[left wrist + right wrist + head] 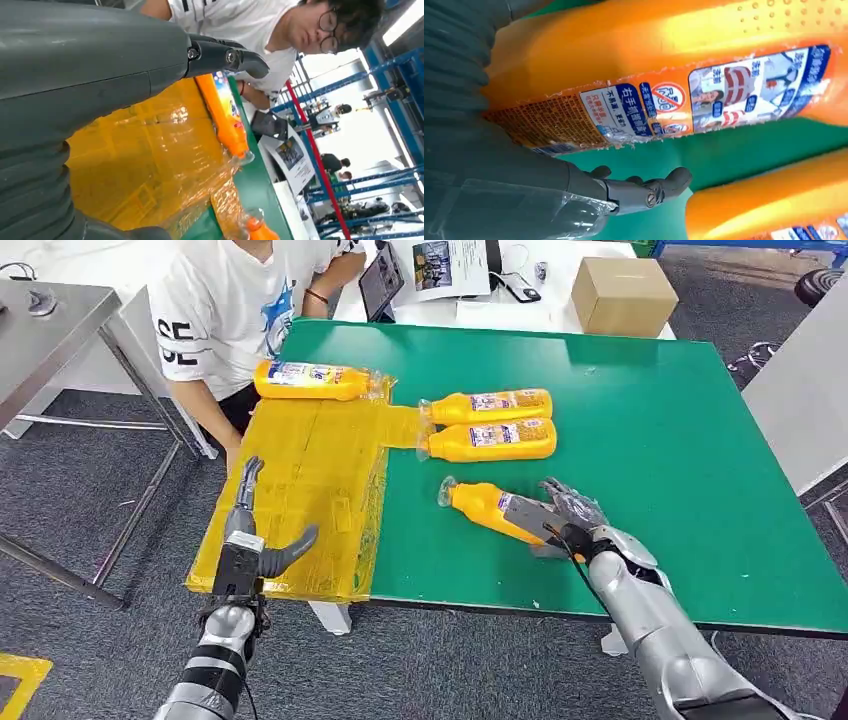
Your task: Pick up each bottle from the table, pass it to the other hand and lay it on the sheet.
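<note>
Four orange bottles lie flat. One bottle [310,380] [225,117] rests at the far edge of the yellow sheet [300,500] [150,165]. Two more [490,405] [490,440] lie side by side on the green table [650,440], just right of the sheet. The nearest bottle [485,505] [649,55] lies tilted on the table, and my right hand [570,520] [499,165] lies over its base end. The fingers stand apart from it, with green table showing between. My left hand [250,545] [100,65] hovers over the sheet's near left corner, fingers spread, holding nothing.
A person in a white T-shirt [230,300] stands at the table's far left corner, close to the sheet. A cardboard box [622,295], a tablet [380,280] and papers sit on the white table behind. A grey metal table [50,330] stands to the left.
</note>
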`<action>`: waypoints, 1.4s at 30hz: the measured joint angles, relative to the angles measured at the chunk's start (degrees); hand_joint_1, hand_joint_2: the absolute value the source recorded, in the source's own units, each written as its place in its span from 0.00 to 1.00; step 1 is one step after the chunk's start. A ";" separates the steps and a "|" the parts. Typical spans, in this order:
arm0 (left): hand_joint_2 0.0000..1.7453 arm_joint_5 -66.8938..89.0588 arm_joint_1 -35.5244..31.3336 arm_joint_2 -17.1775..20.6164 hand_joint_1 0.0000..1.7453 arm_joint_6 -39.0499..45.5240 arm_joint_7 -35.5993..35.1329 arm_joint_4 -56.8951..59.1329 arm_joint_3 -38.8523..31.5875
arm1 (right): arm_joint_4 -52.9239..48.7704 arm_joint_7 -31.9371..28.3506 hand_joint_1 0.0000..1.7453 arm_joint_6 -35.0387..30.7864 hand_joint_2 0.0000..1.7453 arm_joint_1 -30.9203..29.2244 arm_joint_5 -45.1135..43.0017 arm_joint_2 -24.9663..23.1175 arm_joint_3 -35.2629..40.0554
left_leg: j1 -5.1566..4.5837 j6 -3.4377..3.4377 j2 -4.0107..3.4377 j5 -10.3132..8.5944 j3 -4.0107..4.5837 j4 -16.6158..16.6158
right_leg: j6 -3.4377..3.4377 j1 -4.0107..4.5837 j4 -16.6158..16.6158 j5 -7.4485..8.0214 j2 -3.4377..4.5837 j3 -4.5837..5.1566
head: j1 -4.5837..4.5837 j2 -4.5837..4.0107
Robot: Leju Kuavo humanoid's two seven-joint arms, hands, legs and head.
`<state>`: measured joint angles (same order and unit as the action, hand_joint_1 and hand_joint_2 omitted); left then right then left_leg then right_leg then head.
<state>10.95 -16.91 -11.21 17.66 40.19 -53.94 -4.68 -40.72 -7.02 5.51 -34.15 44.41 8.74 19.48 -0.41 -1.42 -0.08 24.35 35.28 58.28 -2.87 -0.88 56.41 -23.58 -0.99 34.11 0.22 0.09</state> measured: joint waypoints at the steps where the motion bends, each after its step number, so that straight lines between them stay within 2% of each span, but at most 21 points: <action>1: 1.00 0.00 -0.13 -0.02 0.00 -0.13 0.00 0.28 0.00 | 0.35 -0.09 0.00 0.59 1.00 -0.35 -0.37 0.13 0.35 | 0.00 0.00 0.00 0.00 -0.02 0.00 | 0.00 0.00 0.00 0.00 0.00 -0.02 | 0.00 0.00; 2: 1.00 0.00 -0.30 -0.07 0.00 -0.24 0.00 0.61 0.00 | 0.78 -0.28 0.20 1.44 1.00 -0.65 -0.82 0.30 0.65 | 0.00 0.00 0.00 0.00 -0.04 0.00 | 0.00 0.00 0.00 0.00 0.00 -0.05 | -0.02 0.00; 3: 1.00 0.00 -0.56 -0.07 0.00 -0.35 0.00 1.01 0.00 | 1.27 -0.53 0.86 2.38 1.00 -1.10 -1.42 0.53 1.07 | 0.00 0.00 0.00 0.00 -0.07 0.00 | 0.00 0.00 0.00 0.00 0.00 -0.07 | 0.00 0.00; 4: 1.00 0.00 -0.90 -0.07 0.00 -0.44 0.00 1.75 0.00 | 1.95 -0.63 1.00 3.50 1.00 -1.66 -2.03 0.81 1.73 | 0.00 0.00 -0.02 0.00 -0.10 0.00 | 0.00 0.00 -0.01 0.00 0.01 -0.07 | 0.00 0.00; 7: 1.00 0.00 -1.77 -0.13 0.00 -0.85 0.00 3.27 0.33 | 3.54 -1.42 1.00 6.40 1.00 -2.93 -4.22 1.99 4.26 | 0.01 0.01 -0.01 0.01 -0.23 0.00 | 0.00 0.01 -0.03 0.00 0.00 -0.20 | -0.02 0.00; 13: 1.00 -0.09 -2.59 -0.54 0.00 -0.96 0.00 5.39 0.81 | 4.41 -2.49 1.00 7.52 1.00 -3.52 -7.32 3.52 7.71 | 0.01 0.01 0.00 0.02 -0.40 0.00 | 0.00 0.01 -0.05 -0.01 0.00 -0.32 | 0.00 0.00; 25: 1.00 -0.63 -2.53 -1.22 0.00 -0.48 0.00 6.40 1.77 | 1.23 -3.19 1.00 3.04 1.00 -0.46 -12.15 5.27 9.09 | 0.02 0.00 0.03 0.03 -0.54 0.00 | 0.00 0.02 -0.09 -0.01 -0.01 -0.55 | -0.02 0.00; 27: 1.00 -0.74 -2.37 -1.33 0.00 -0.50 0.00 6.38 1.81 | -0.95 -4.37 1.00 -0.80 1.00 1.51 -13.03 5.00 8.74 | 0.03 0.00 0.02 0.03 -0.53 0.00 | 0.00 0.04 -0.08 -0.01 0.00 -0.58 | -0.02 0.00; 29: 1.00 -1.00 -1.86 -1.53 0.00 -1.35 -0.04 6.16 1.79 | -4.47 -6.78 1.00 -7.28 1.00 4.42 -13.11 4.03 7.02 | 0.03 0.00 0.02 0.03 -0.42 -0.01 | 0.00 0.04 -0.04 -0.01 0.00 -0.54 | -0.04 0.00; 35: 1.00 -6.15 1.06 -3.32 0.00 -8.79 -3.57 2.16 2.34 | -25.00 -18.15 1.00 -30.68 1.00 14.85 -10.92 -5.16 -0.29 | 0.09 0.05 0.07 -0.01 0.08 0.00 | 0.00 0.09 0.07 -0.01 -0.02 0.12 | 0.04 0.00; 38: 1.00 -10.24 2.03 -4.06 0.00 -13.54 -6.15 -0.13 4.29 | -33.66 -21.58 1.00 -37.82 1.00 17.32 -9.86 -8.45 -3.40 | 0.14 0.07 0.28 -0.02 0.19 -0.01 | 0.04 0.11 0.08 -0.07 -0.16 0.13 | 0.00 0.00; 42: 1.00 -14.17 2.45 -4.33 0.00 -17.73 -8.20 -2.69 7.11 | -39.13 -25.16 1.00 -41.51 1.00 19.93 -10.25 -10.69 -6.23 | 0.05 0.03 0.24 0.02 0.23 -0.01 | 0.03 0.04 0.03 -0.06 -0.13 0.14 | -0.02 0.00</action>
<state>-3.22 -14.46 -15.54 -0.07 32.00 -56.63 2.43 -79.85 -32.18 -36.00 -14.22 34.16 -1.95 13.24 -0.36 -1.40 0.16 24.37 35.51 58.27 -2.84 -0.84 56.44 -23.64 -1.12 34.25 0.20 0.09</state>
